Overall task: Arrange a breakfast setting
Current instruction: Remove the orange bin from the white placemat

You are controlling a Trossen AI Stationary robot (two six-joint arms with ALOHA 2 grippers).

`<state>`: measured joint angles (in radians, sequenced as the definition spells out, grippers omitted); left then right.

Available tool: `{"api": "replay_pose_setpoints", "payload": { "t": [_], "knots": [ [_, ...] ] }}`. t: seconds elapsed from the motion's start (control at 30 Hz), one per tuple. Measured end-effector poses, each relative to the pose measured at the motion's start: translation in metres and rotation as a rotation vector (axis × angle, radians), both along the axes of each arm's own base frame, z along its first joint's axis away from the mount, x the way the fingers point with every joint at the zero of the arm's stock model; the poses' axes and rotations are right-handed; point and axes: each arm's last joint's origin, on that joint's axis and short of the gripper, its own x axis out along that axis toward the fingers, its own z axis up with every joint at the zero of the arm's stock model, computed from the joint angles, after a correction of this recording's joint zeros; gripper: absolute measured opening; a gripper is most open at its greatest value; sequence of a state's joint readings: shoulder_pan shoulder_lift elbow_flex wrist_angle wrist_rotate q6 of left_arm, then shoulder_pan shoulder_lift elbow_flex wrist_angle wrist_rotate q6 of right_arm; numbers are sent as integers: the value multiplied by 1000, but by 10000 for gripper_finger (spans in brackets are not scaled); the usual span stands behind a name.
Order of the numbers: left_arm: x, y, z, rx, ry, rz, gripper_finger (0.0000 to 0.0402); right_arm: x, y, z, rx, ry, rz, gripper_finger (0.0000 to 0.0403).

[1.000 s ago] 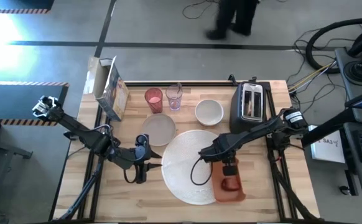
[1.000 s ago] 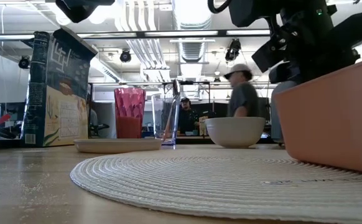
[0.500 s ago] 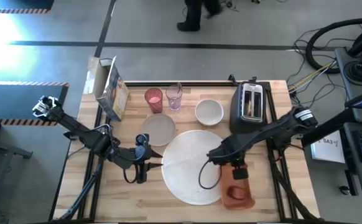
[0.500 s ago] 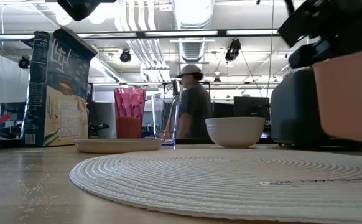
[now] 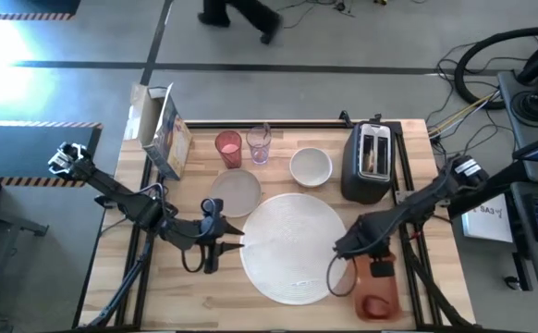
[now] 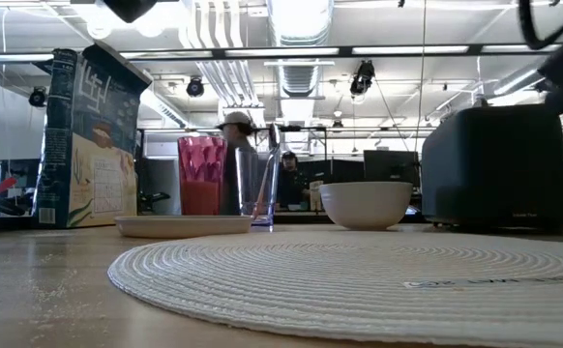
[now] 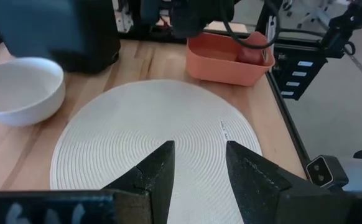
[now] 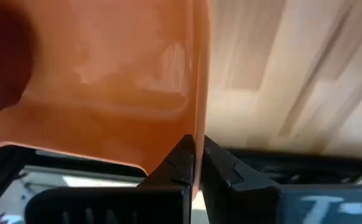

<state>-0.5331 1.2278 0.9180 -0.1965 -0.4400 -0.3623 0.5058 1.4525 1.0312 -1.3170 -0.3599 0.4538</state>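
My right gripper is shut on the orange-red tray at the table's near right corner; the dark-red fruit lies in it. My left gripper is open and empty at the left rim of the large white round placemat, and its wrist view shows the gap. The smaller pale plate, white bowl, pink tumbler and clear glass stand behind on the table. I cannot make out the spoon or the toast. My right gripper pinches the tray's thin side wall at its far end, one finger inside the tray and one outside. The fingers come slanting down from the far side. The tray sits about level with the fruit in it; whether it rests on the table I cannot tell.
The black toaster stands at the far right, just behind the right arm. A cereal box stands at the far left corner. A person walks on the floor beyond the table.
My right gripper has carried the tray with the fruit off the round placemat, toward the table's right and near edges. The tray has passed out of the low view. My left arm has kept still.
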Motion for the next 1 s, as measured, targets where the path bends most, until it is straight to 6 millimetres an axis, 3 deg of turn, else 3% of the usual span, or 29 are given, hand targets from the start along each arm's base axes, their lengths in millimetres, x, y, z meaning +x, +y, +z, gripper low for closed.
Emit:
{"api": "replay_pose_setpoints", "payload": {
  "t": [0.23,0.43,0.7,1.0],
  "knots": [
    [1,0,2,19,-30,18,128,-27,12,-5,11,78,-77,8],
    [1,0,3,35,-32,13,128,-38,24,-10,44,72,-116,8],
    [1,1,3,70,-42,14,128,-47,33,-17,55,64,-6,8],
    [2,1,3,69,-45,15,128,-55,28,-26,73,67,127,9]
  ]
}}
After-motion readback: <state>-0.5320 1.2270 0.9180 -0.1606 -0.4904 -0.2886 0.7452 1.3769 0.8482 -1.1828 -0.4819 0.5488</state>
